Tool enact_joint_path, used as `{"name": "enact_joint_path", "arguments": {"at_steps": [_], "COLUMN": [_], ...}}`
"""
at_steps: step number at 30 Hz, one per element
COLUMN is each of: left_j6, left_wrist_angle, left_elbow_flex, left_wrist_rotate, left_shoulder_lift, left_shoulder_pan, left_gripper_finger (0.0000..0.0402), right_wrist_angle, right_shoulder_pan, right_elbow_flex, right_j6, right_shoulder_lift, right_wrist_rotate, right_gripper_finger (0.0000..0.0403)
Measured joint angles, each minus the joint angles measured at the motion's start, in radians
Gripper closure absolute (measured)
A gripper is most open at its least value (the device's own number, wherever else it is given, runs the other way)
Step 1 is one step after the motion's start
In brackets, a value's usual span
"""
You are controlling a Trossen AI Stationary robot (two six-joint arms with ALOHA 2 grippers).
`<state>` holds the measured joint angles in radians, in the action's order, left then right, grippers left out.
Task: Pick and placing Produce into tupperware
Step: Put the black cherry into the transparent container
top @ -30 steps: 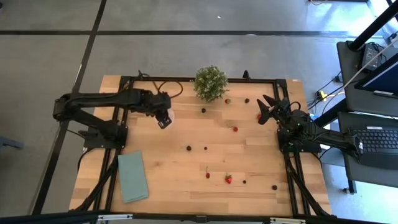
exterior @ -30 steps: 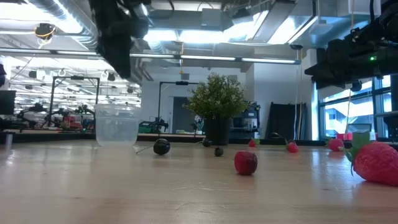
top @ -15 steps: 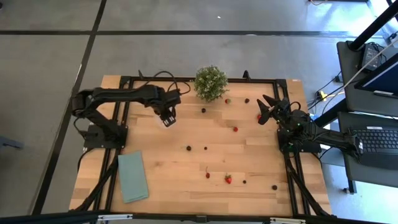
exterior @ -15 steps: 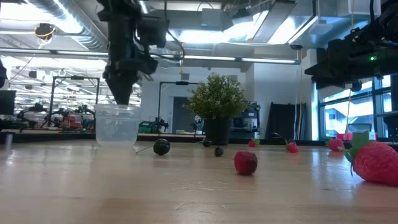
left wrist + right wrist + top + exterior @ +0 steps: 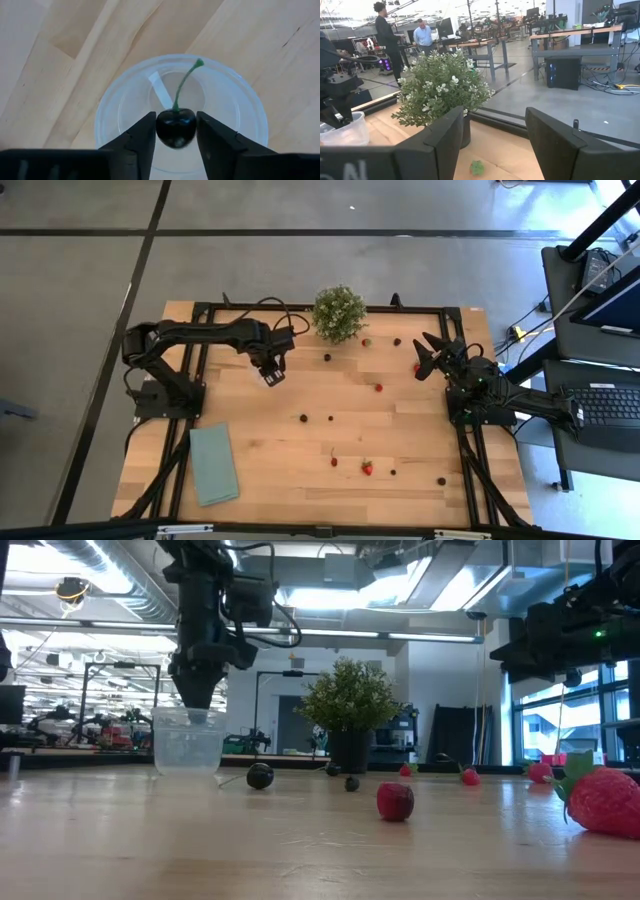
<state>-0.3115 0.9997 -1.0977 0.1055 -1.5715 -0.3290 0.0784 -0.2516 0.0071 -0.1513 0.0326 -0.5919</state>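
The tupperware (image 5: 188, 740), a small clear cup, stands on the table at the far left, near the potted plant. My left gripper (image 5: 175, 131) points down into its mouth (image 5: 120, 100) and is shut on a dark cherry (image 5: 175, 127) with a green stem (image 5: 186, 82). In the high view my left gripper (image 5: 268, 372) covers the cup. Other produce lies loose on the wood: red strawberries (image 5: 367, 467) (image 5: 378, 387) and dark berries (image 5: 303, 418) (image 5: 327, 357). My right gripper (image 5: 432, 355) waits open and level at the table's right edge. My left gripper pinches the cherry's round body by two opposite sides (image 5: 161, 127) between its two fingers (image 5: 144, 140). The fingers come from above and point down. The cherry hangs over the cup's open mouth, and its stem sticks out sideways clear of the fingers.
A bushy potted plant (image 5: 338, 313) stands at the far edge, just right of the cup. A flat teal cloth (image 5: 214, 463) lies at the near left. A large strawberry (image 5: 605, 800) and a red berry (image 5: 395, 802) lie near the low camera. People stand in the room beyond.
My left gripper has come down from well above the cup to its mouth and has tipped until it points straight down, moving a little toward the plant. The cup and the loose produce have stayed where they were.
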Motion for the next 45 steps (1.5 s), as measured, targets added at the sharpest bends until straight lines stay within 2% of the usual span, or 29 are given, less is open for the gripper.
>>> {"name": "enact_joint_path", "arguments": {"at_steps": [9,15,19,23,28,34,40,45], "left_j6": [0.007,-0.001,-0.01,0.078,0.086,0.078,0.028,-0.001], "left_wrist_angle": [0.003,-0.019,-0.144,-0.32,-0.454,-0.483,-0.487,-0.493], "left_elbow_flex": [0.0,0.002,0.002,0.001,0.001,-0.001,0.0,0.0], "left_wrist_rotate": [0.0,0.0,-0.038,-0.13,-0.12,-0.08,0.01,0.032], "left_shoulder_lift": [0.001,0.108,0.201,0.256,0.263,0.222,0.143,0.044], "left_shoulder_pan": [0.0,0.023,0.083,0.178,0.294,0.405,0.494,0.537], "left_gripper_finger": [0.0278,0.0294,0.0305,0.0314,0.0314,0.0284,0.0225,0.0177], "right_wrist_angle": [0.0,0.0,0.0,0.0,0.0,0.0,0.0,0.0], "right_shoulder_pan": [0.0,0.0,0.0,0.0,0.0,0.0,0.0,0.0], "right_elbow_flex": [0.0,0.0,0.0,0.0,0.0,0.0,0.0,0.0], "right_j6": [0.002,0.003,0.003,0.003,0.003,-0.002,-0.003,-0.004], "right_shoulder_lift": [0.0,0.0,0.0,0.0,0.0,0.0,0.0,0.0], "right_wrist_rotate": [0.0,0.0,0.0,0.0,0.0,0.001,0.002,0.002], "right_gripper_finger": [0.0186,0.0186,0.0186,0.0186,0.0186,0.0186,0.0186,0.0186]}}
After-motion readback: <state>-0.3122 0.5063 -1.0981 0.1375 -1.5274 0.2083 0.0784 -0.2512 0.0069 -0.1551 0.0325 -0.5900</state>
